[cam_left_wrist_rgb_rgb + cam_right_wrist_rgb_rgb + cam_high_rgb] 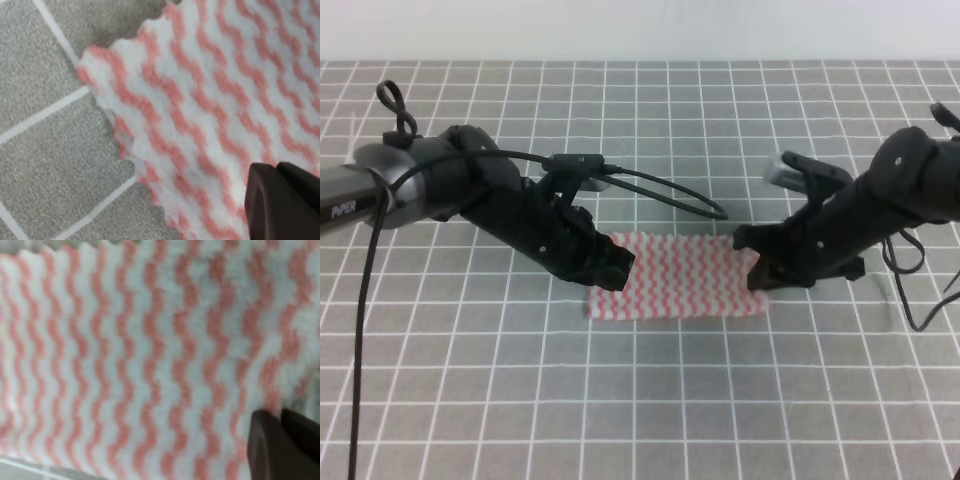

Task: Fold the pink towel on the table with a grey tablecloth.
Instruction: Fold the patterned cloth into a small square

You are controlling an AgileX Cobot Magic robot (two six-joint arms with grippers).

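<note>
Exterior high: both tools, left (610,268) and right (760,272), press the fuzzy zigzag pink towel (675,280); jaw widths unclear.

This looks like a robotics lab or test bench rather than a home. The desk (650,400) is covered edge to edge in grey cloth printed with a regular grid of thin white lines, the kind of marked surface used for positioning. Two black robot arms reach in from either side, trailing loose black cables (360,330). Behind the desk stands a plain pale wall (640,28).
</note>
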